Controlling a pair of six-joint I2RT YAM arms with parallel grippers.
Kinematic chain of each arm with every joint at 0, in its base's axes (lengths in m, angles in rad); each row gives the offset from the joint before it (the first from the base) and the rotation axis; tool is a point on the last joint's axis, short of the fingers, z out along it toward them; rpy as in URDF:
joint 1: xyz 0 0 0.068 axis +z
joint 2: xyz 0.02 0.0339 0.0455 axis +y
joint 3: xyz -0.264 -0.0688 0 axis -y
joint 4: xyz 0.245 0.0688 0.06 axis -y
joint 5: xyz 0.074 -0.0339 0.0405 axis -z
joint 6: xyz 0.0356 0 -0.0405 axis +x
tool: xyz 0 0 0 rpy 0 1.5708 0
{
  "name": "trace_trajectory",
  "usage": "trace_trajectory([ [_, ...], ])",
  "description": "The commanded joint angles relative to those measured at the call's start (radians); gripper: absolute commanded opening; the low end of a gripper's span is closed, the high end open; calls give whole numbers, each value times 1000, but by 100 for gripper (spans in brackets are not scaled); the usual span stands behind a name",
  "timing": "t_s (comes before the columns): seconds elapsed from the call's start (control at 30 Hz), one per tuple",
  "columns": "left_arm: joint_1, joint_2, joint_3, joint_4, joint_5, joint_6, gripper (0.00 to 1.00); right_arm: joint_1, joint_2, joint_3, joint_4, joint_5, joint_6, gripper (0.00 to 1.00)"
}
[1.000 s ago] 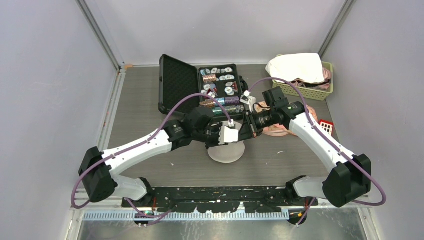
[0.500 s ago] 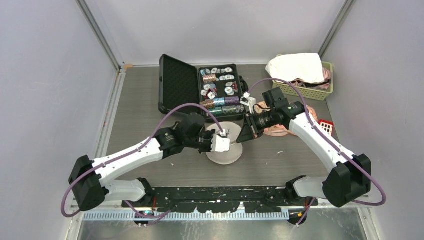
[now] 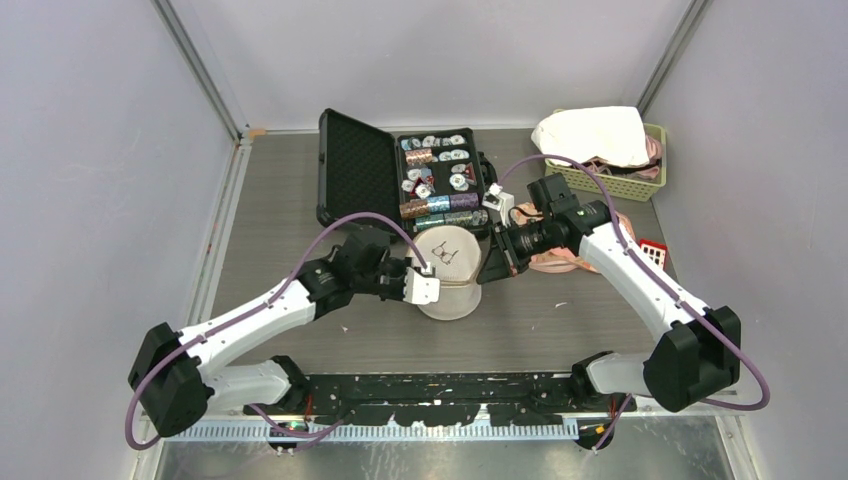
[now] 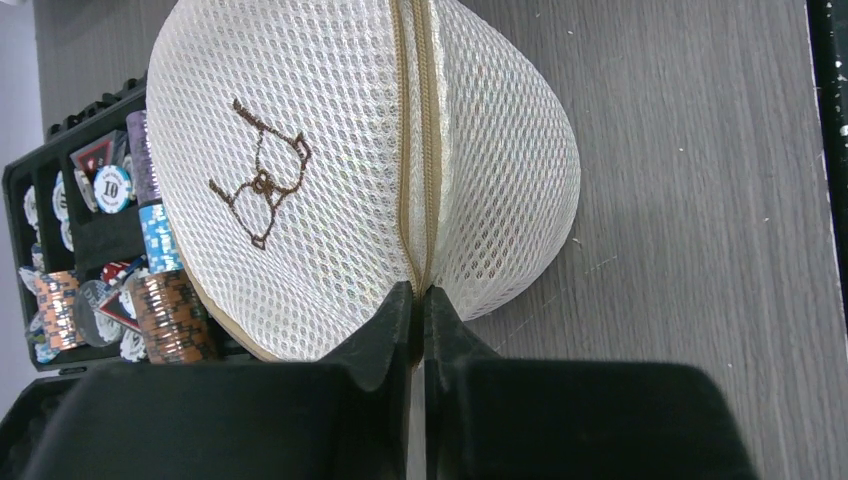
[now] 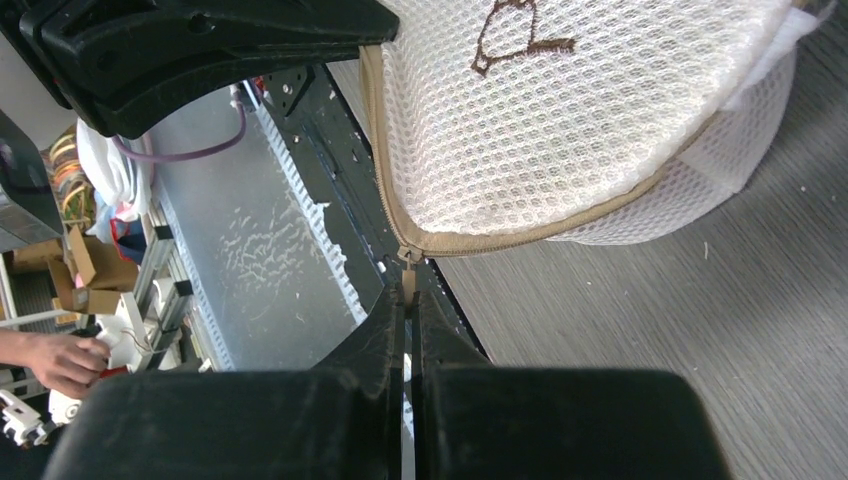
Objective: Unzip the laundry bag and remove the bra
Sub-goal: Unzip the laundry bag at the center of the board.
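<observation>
Mesh laundry bag [image 3: 452,262] sits mid-table, with the poker chip case [image 3: 357,170] at its 12 o'clock. Left gripper [image 4: 420,300] is at the bag's 8 o'clock, clamped on the zipper seam [image 4: 412,150]. Right gripper [image 5: 410,300] is at 3 o'clock, pinching the zipper pull [image 5: 408,268].

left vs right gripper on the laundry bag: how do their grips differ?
The left gripper pinches the mesh of the laundry bag at its zipper seam; the right gripper pinches only the zipper pull. The left gripper is at the bag's left side, the right gripper at its right. Both have jaws shut on the same bag.
</observation>
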Motion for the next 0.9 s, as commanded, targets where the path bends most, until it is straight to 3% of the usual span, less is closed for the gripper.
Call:
trace_trajectory([
  [0.0, 28, -5, 3, 7, -36, 10, 10, -4, -17, 35, 1, -42, 42, 1],
  [0.2, -14, -26, 87, -24, 16, -95, 49, 31, -16, 27, 66, -51, 124, 1],
  [0.3, -55, -22, 117, -26, 13, -149, 58, 48, -9, 29, 95, -53, 145, 1],
  [0.67, -138, 77, 210, 12, -11, -274, 51, 78, 3, 44, 143, -51, 191, 1],
  [0.87, -137, 82, 182, 38, -66, -263, 26, 78, -5, 45, 133, -34, 171, 1],
])
